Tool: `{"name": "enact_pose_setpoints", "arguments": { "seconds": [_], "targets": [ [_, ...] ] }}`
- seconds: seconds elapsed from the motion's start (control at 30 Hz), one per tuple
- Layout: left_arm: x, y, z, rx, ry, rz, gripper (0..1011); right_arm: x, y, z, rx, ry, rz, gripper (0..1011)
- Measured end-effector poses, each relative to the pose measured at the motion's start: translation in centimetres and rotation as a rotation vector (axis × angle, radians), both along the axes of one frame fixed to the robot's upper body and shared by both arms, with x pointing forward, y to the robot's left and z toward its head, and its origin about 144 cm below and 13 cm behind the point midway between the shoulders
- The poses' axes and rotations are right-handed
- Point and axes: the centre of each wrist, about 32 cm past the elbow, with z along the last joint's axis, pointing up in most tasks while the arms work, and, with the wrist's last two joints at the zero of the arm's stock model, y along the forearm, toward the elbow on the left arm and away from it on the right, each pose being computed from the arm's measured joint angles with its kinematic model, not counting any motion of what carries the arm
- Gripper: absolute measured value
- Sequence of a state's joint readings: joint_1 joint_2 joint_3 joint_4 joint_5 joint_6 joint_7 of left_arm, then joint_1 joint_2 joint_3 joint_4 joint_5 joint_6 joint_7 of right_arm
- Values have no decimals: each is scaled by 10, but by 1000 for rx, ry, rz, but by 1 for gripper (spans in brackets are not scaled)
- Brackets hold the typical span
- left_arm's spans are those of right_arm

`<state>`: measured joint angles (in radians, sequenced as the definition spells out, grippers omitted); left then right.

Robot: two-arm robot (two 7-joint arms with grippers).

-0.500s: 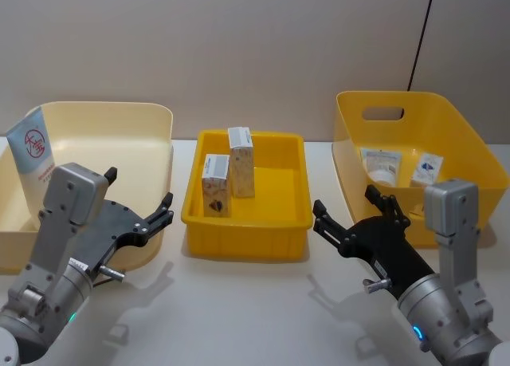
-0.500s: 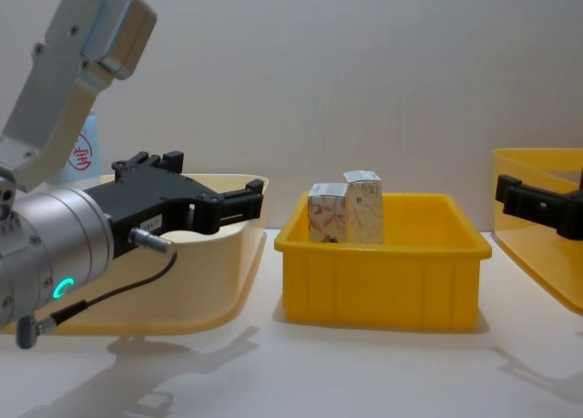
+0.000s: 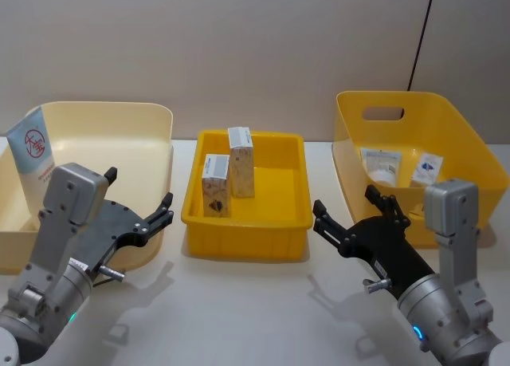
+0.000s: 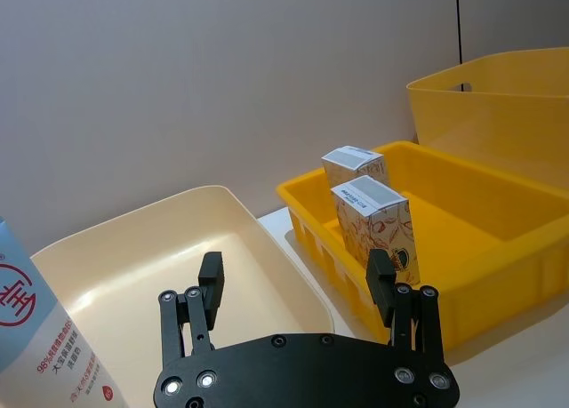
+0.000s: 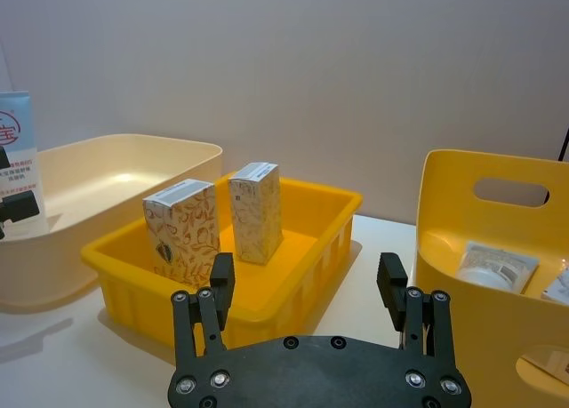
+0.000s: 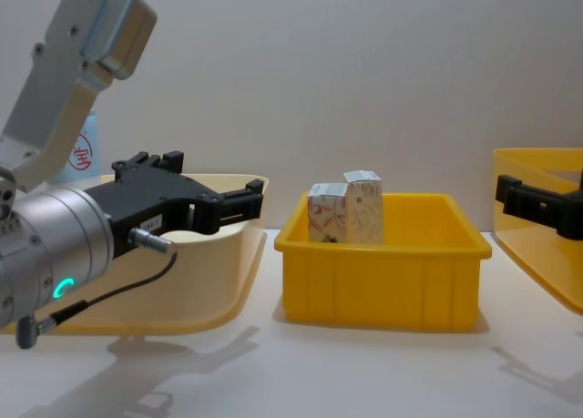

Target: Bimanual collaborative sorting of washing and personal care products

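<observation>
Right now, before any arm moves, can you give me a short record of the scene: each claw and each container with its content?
left claw: open, empty, near the cream bin
right claw: open, empty, near the right bin
centre tray: near carton and far carton, both upright
cream bin: pale-blue tube, tilted, at its left side
right bin: white packets inside

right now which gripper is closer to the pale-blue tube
Left. The left gripper hovers open at the cream bin holding the tube; the right gripper sits far across, by the handled bin.
</observation>
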<state>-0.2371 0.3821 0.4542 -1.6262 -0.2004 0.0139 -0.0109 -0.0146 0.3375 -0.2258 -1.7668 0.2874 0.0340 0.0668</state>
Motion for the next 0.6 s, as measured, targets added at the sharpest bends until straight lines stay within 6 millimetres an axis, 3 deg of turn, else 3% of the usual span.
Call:
{"name": "enact_pose_setpoints", "arguments": {
  "seconds": [0.6],
  "targets": [
    [0, 0, 0, 0, 0, 0, 1002, 0, 0, 0, 0, 0, 0, 1001]
  ]
}}
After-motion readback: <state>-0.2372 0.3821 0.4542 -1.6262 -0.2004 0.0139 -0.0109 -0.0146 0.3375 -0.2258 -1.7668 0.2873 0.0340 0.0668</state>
